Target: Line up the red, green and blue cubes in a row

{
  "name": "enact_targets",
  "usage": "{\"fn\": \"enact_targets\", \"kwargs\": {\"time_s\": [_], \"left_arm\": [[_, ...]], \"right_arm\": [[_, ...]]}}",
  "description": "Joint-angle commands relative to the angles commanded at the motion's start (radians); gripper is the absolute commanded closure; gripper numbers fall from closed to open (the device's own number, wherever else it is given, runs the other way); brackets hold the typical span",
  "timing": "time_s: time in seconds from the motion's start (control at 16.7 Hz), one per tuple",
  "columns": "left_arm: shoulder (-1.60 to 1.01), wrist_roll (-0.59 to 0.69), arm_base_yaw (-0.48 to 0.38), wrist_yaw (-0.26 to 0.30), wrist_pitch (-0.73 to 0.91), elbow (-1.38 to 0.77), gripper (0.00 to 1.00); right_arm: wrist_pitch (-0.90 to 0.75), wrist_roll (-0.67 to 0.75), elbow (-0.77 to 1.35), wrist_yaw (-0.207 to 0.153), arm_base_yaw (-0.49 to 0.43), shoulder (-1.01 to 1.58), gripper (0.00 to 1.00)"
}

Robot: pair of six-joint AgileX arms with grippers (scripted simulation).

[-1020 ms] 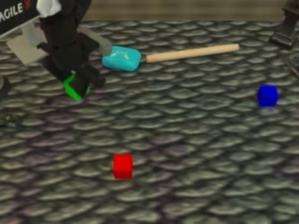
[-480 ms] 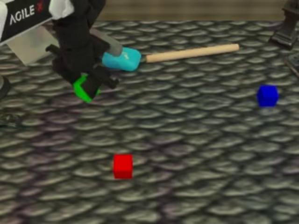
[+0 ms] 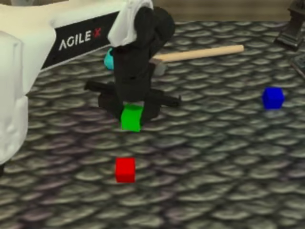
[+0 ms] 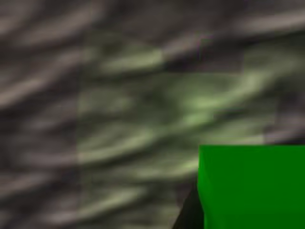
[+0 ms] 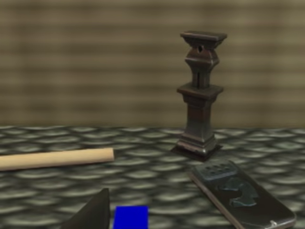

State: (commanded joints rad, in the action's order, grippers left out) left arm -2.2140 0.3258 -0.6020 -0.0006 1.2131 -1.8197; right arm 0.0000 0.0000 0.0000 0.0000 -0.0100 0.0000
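Note:
My left gripper (image 3: 132, 114) is shut on the green cube (image 3: 131, 117), holding it near the table's middle, a short way behind the red cube (image 3: 125, 170). The red cube rests alone on the table toward the front. Far off at the right sits the blue cube (image 3: 273, 97), with no arm near it in the top view. In the left wrist view the green cube (image 4: 252, 186) fills one corner, with a dark finger (image 4: 190, 215) against its side. The right wrist view shows the blue cube (image 5: 130, 217) beside one dark fingertip (image 5: 93, 212) of my right gripper.
A turquoise block (image 3: 108, 58) lies at the back, mostly hidden behind my left arm, beside a separate wooden stick. A dark pedestal (image 5: 200, 95) and a flat dark remote-like slab (image 5: 240, 193) stand at the back right corner.
My left arm has swung from the back left toward the middle and front, carrying the green cube to just behind the red cube. Red and blue cubes have not moved.

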Motion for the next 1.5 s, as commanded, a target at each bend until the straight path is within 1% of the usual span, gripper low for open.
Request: {"fn": "enact_targets", "kwargs": {"time_s": [0.12,0.24,0.36,0.48,0.6,0.9,1.26,1.5], "left_arm": [[0.024,0.181,-0.073,-0.002,-0.001,0.032,1.0],[0.052,0.322,-0.138,-0.004,-0.007,0.06,1.0],[0.082,0.422,-0.188,-0.008,-0.018,0.083,1.0],[0.106,0.481,-0.22,-0.011,-0.028,0.099,1.0],[0.113,0.498,-0.229,-0.012,-0.031,0.103,1.0],[0.105,0.495,-0.224,-0.012,-0.047,0.113,1.0],[0.049,0.492,-0.222,-0.011,-0.241,0.245,1.0],[0.037,0.491,-0.223,-0.012,-0.274,0.27,1.0]], "right_arm": [[0.0,0.0,0.0,0.0,0.0,0.0,0.0],[0.0,0.0,0.0,0.0,0.0,0.0,0.0],[0.0,0.0,0.0,0.0,0.0,0.0,0.0],[0.0,0.0,0.0,0.0,0.0,0.0,0.0],[0.0,0.0,0.0,0.0,0.0,0.0,0.0],[0.0,0.0,0.0,0.0,0.0,0.0,0.0],[0.0,0.0,0.0,0.0,0.0,0.0,0.0],[0.0,0.0,0.0,0.0,0.0,0.0,0.0]]}}
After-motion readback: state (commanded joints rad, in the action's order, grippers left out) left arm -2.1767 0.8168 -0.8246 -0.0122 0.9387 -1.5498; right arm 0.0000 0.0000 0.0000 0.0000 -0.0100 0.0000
